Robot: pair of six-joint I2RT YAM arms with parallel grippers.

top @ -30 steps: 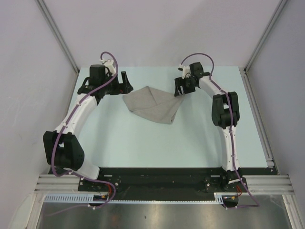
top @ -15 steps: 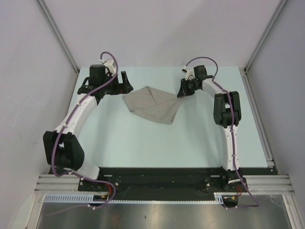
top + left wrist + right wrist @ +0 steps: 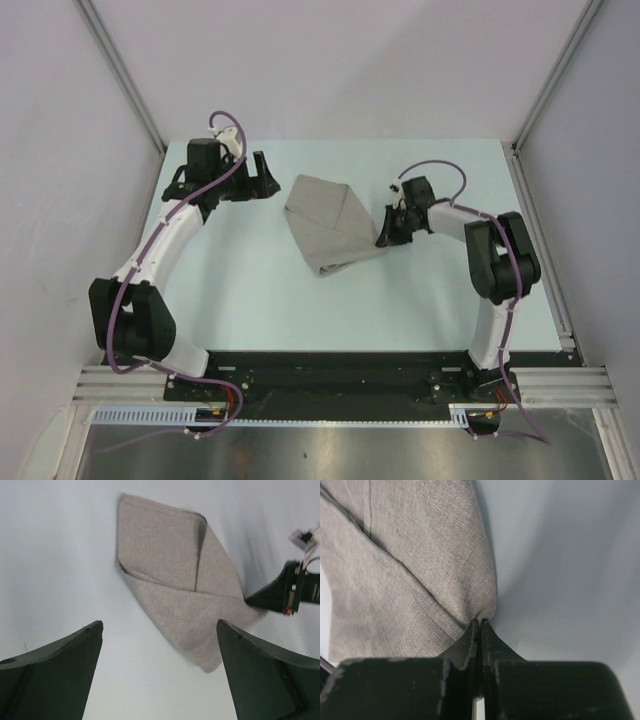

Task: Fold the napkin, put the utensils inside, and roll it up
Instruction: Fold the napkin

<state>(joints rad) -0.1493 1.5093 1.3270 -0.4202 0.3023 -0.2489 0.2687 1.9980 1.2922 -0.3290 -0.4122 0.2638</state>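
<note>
The grey-beige napkin (image 3: 328, 225) lies folded over itself in the middle of the table, also seen in the left wrist view (image 3: 175, 580) and filling the right wrist view (image 3: 405, 565). My right gripper (image 3: 384, 238) is shut on the napkin's right corner (image 3: 482, 614), its jaws pressed together with cloth pinched at the tips. My left gripper (image 3: 262, 172) hovers at the back left, open and empty, a short way left of the napkin; its fingers (image 3: 60, 665) frame the cloth from a distance. No utensils are in view.
The pale blue table (image 3: 250, 290) is bounded by grey walls and metal rails (image 3: 545, 260) at the sides. The arm bases sit on a black bar (image 3: 330, 375) at the near edge.
My right gripper closed on the napkin's right corner and pulled it toward the near side, turning the whole folded cloth on the table. The left arm stayed in place.
</note>
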